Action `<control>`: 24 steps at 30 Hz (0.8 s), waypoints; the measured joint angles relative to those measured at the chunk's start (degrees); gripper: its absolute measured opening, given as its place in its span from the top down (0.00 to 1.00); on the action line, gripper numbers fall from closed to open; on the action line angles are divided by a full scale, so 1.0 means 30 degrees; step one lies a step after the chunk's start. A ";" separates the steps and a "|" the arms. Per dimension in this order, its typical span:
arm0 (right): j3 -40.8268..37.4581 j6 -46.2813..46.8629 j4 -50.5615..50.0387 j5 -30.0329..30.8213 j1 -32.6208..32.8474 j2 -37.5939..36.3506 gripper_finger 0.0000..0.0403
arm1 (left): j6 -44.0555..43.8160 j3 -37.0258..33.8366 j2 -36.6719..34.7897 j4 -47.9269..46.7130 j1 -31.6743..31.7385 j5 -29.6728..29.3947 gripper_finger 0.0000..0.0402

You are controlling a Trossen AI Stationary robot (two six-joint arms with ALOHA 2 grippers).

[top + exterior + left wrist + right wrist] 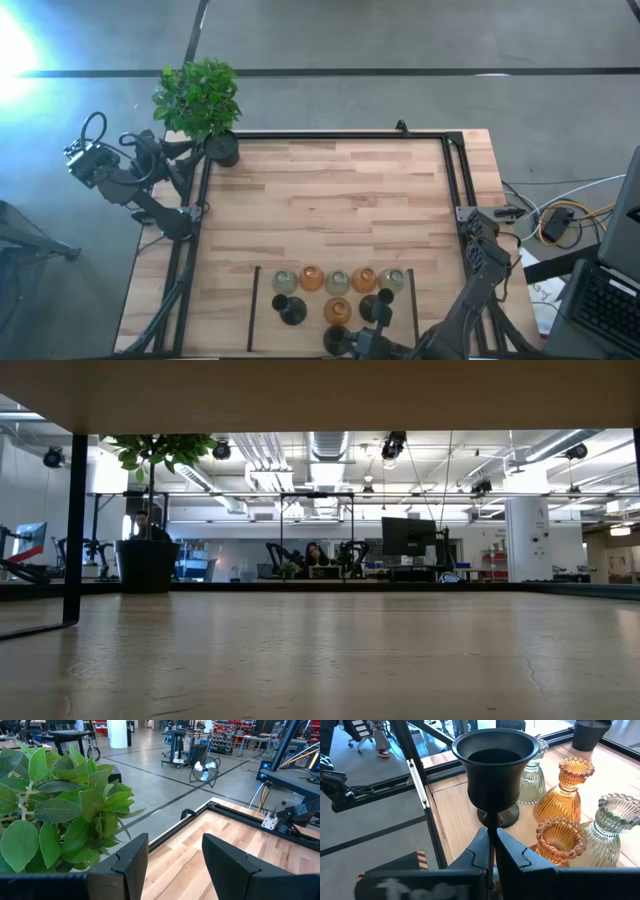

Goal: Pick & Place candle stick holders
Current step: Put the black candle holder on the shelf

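Note:
Several candle stick holders stand near the table's front edge. The back row alternates pale clear glass [285, 281] and amber glass [311, 278]. In front of it stand an amber one [337, 312] and two black ones [290, 310]. My right gripper [355, 338] is at the front edge, shut on a black cup-topped holder [495, 765]. Amber [565, 790] and clear [615, 820] holders stand just beyond it. My left gripper [175, 865] is open with nothing between its fingers. It is off the table's far left corner [160, 150], beside the potted plant [200, 95]. My right gripper pinches the black holder's thin stem [491, 834] between its two fingers, below the cup. The fingers come from the table's right side, slanting slightly downward, and lie across the stem. The holder stands upright with its cup above the fingers. The fingers hide its foot, so I cannot tell whether it rests on the table.
The plant's black pot [224, 150] stands at the far left corner and also shows in the low view [147, 565]. Black frame rails [455, 170] run along the table's far, left and right sides. Two dark strips [255, 300] flank the holders. Bare wood [330, 200] fills the middle.

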 joint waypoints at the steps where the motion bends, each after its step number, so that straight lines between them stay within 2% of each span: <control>1: -0.0023 0.0012 0.0007 0.0000 -0.0007 0.0000 0.98 | -0.0007 0.0000 0.0003 -0.0003 -0.0005 0.0007 0.53; 24: -0.0570 0.0736 0.0160 -0.0007 -0.0022 -0.0007 0.98 | -0.0007 0.0000 0.0002 -0.0002 0.0002 0.0006 0.53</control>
